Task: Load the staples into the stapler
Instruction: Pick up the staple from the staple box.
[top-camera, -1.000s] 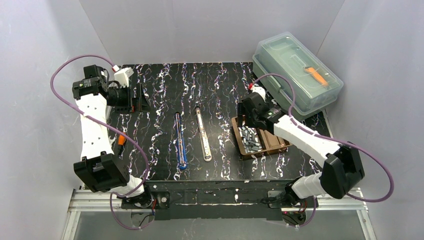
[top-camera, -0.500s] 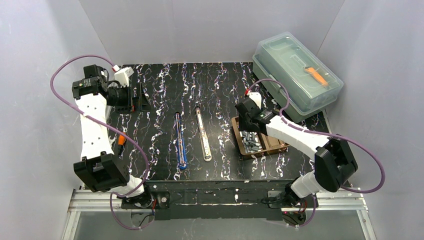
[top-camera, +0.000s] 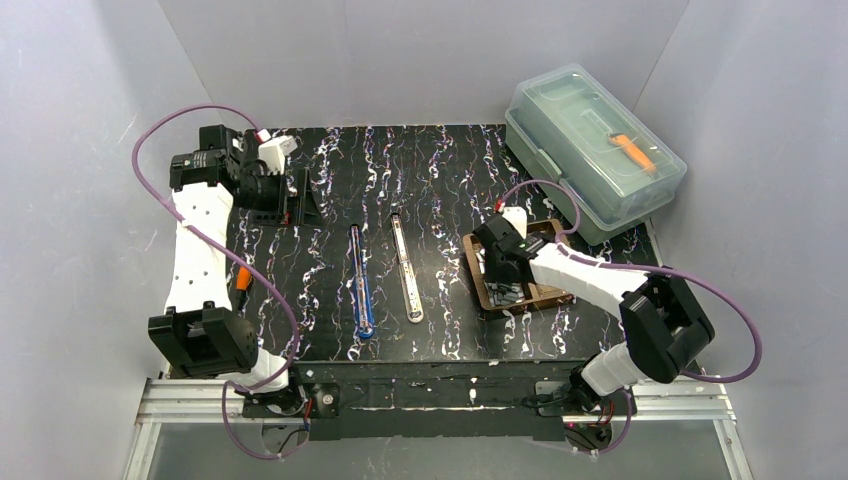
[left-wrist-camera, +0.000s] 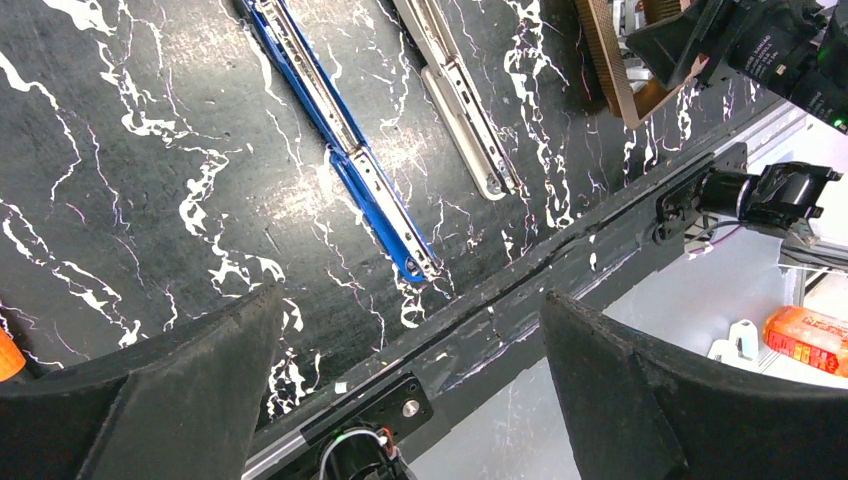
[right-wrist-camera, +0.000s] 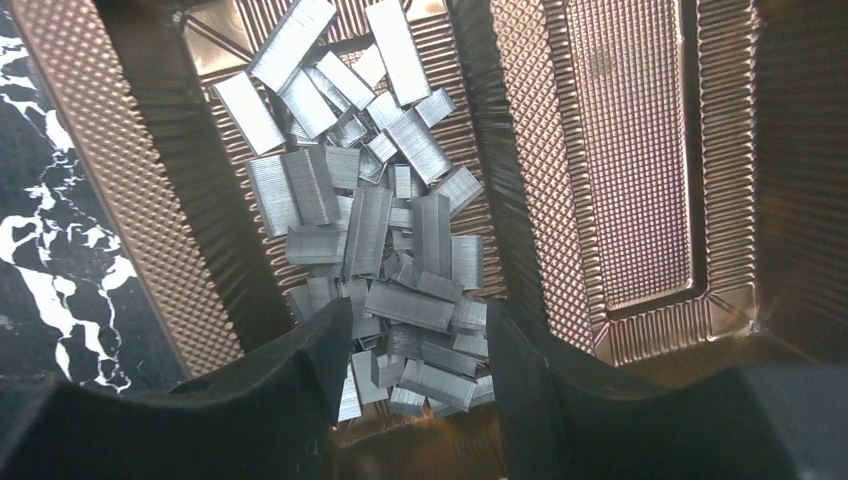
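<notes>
The right gripper (right-wrist-camera: 418, 372) is half shut on a clump of the staples (right-wrist-camera: 385, 230), low in the frame, in the brown tray's (right-wrist-camera: 640, 150) left pocket. Its arm bends down over the tray. The left gripper (left-wrist-camera: 410, 305) is wide open.

Overhead camera sees the whole table (top-camera: 420, 180); both wrist cameras, nearer, share the tray (right-wrist-camera: 640, 150).

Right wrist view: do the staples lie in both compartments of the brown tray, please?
No, the staples all lie in one compartment of the tray.
</notes>
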